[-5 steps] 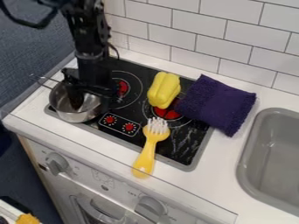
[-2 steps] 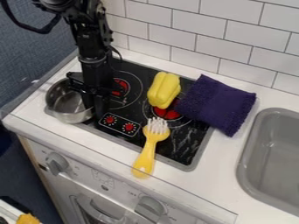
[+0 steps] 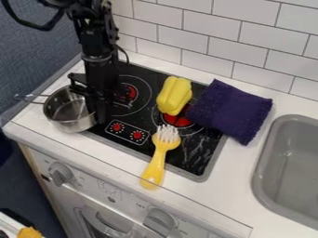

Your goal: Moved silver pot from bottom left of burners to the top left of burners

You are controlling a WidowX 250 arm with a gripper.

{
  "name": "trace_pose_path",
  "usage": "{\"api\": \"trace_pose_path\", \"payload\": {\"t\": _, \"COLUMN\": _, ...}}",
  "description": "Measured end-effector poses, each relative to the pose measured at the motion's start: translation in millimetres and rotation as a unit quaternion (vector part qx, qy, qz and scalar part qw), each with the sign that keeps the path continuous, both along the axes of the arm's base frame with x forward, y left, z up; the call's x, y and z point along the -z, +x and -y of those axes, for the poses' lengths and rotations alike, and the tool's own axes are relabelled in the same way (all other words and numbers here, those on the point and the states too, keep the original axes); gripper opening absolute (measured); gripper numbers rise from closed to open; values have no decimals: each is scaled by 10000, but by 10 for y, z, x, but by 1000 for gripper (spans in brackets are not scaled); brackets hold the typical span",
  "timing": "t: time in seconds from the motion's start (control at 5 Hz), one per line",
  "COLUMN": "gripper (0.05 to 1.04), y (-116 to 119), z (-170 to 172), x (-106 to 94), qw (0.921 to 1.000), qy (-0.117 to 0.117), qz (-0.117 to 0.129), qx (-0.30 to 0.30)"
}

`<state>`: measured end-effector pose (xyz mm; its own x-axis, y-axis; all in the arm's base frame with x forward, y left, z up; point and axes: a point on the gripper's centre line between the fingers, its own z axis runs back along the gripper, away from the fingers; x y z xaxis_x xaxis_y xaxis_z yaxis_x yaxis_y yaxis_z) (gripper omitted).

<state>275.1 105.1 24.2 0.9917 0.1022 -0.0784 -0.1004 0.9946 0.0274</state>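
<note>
Looking light, stiff and slick, that silver pot (image 3: 71, 125) at frame left wants a rim (image 3: 44, 108) pinch; the tool (image 3: 99, 119) there is clenched on the rim.

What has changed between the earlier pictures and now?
The silver metal pot shifted slightly left in the picture, its wire handle now pointing more leftward. The black gripper moved from over the pot's inside to its right side. The yellow, white-bristled brush and purple cloth stayed.
</note>
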Motion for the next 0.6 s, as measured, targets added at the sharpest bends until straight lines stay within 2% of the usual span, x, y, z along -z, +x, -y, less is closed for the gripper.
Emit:
{"api": "trace_pose_path", "payload": {"t": 0.2, "gripper": 84, "y": 216, "z": 133, "x": -365, "qw": 9968, "qy": -147, "qz": 591, "qx": 508}}
{"api": "trace_pose_path", "payload": {"t": 0.4, "gripper": 84, "y": 564, "z": 317, "x": -535, "qw": 9898, "qy": -198, "qz": 954, "qx": 1040}}
{"api": "trace_pose_path", "payload": {"t": 0.6, "gripper": 83, "y": 809, "z": 460, "x": -477, "qw": 9852, "qy": -211, "qz": 967, "qx": 1396}}
